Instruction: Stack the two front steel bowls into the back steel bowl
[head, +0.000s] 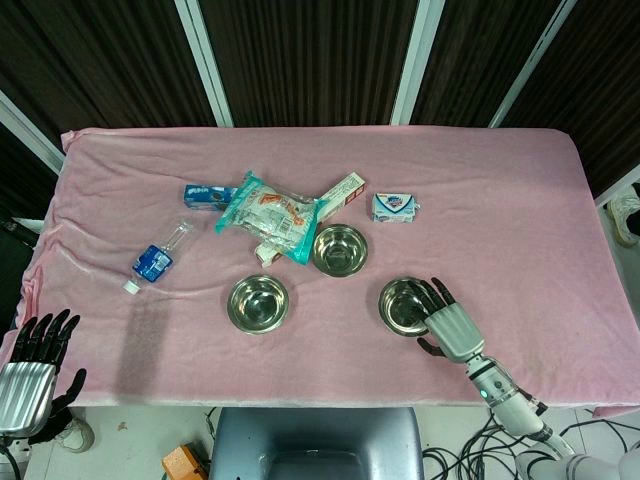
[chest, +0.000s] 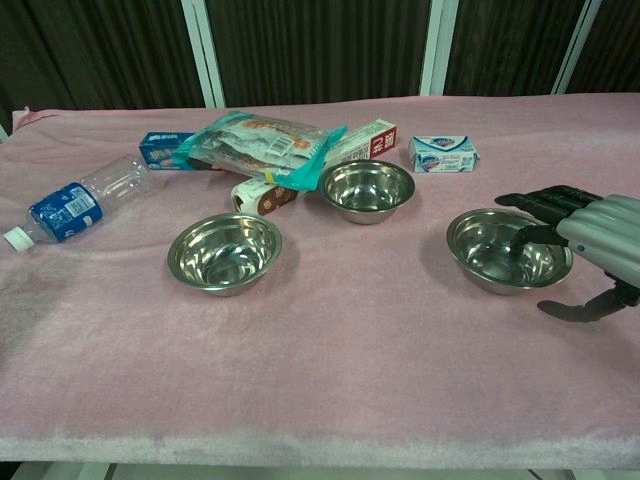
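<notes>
Right hand (chest: 585, 240) reaches with spread fingers over the rim of the front right bowl (chest: 505, 250), holding nothing yet, so the first pickup seems underway and it must next grip the rim and carry it to the back bowl (chest: 366, 190).

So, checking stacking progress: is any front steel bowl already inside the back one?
No, the back steel bowl holds nothing; both front bowls sit apart on the cloth.

a lab-like test room: long table draped in pink velvety cloth (head: 520, 190), dark slatted wall panels (head: 310, 60), loose floor cables (head: 470, 450).
</notes>
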